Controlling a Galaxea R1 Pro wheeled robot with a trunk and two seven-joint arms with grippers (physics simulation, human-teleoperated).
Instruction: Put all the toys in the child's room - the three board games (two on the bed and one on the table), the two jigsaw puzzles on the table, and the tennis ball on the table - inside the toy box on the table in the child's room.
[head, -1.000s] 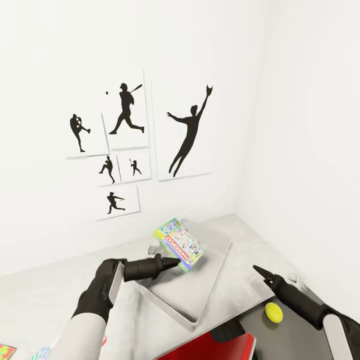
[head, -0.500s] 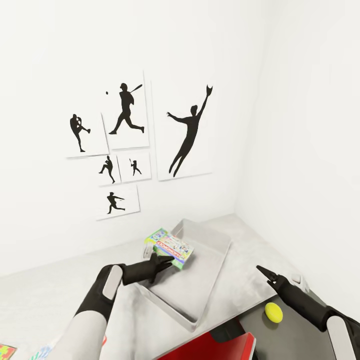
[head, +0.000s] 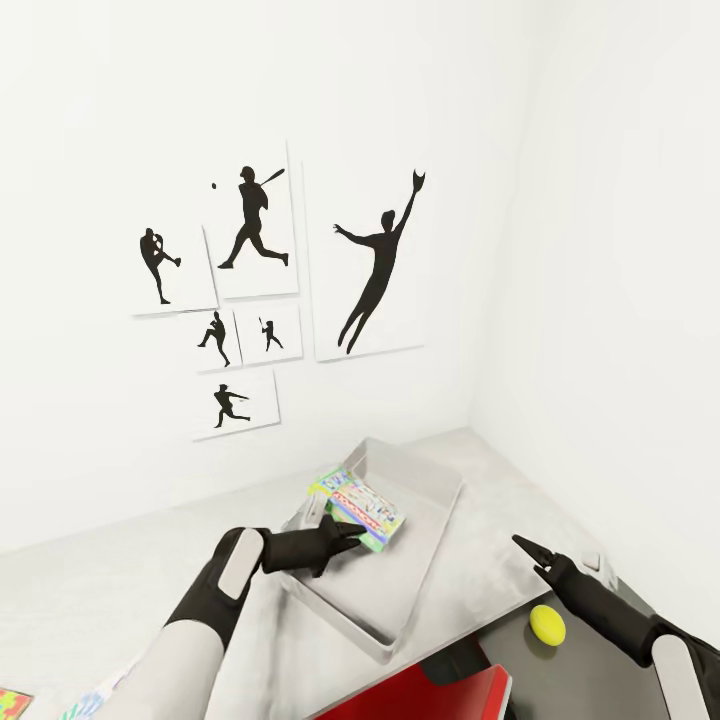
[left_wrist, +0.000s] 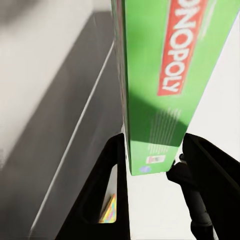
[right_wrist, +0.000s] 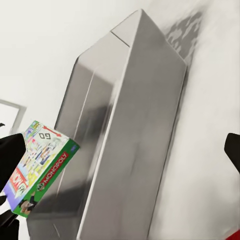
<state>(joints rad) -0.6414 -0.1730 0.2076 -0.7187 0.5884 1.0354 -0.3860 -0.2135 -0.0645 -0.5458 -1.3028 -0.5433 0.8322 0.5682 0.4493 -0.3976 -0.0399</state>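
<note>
My left pincer (head: 345, 533), arm extended forward, grips the Monopoly box (head: 362, 510) over the toy box (head: 425, 505); right pincer (head: 524, 545) open.

Read "ONOPOLY" in white on a red band along the green side of the board game box (left_wrist: 167, 75), the first letter cut off. Read "MONOPOLY" on the same box's green edge (right_wrist: 47, 172), and "GO" on its printed face.

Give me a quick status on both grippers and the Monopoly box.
Left gripper shut on green Monopoly board game box, tilted over shallow grey toy box. Right gripper empty, jaws open. Nothing in the way.
</note>
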